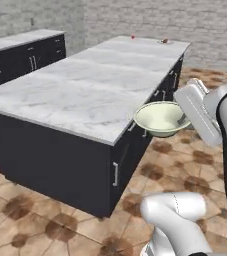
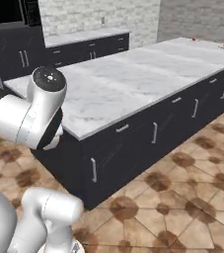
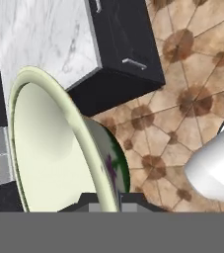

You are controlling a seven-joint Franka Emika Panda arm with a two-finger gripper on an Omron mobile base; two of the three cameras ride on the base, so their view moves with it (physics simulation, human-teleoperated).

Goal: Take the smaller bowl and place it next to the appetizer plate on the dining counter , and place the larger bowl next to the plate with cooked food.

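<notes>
Brown floor tiles lie under the smaller bowl (image 1: 161,118), which hangs in the air just beside the near corner of the dining counter (image 1: 80,90), above its edge level. The gripper (image 3: 107,200) has its fingers closed on the bowl's rim. A small plate and a small red object stand at the far end (image 1: 165,41). I think the bowl should stay level and travel above the marble, well clear of the edge.

No words, labels, brands, numbers or signs can be read on anything in these pictures.
</notes>
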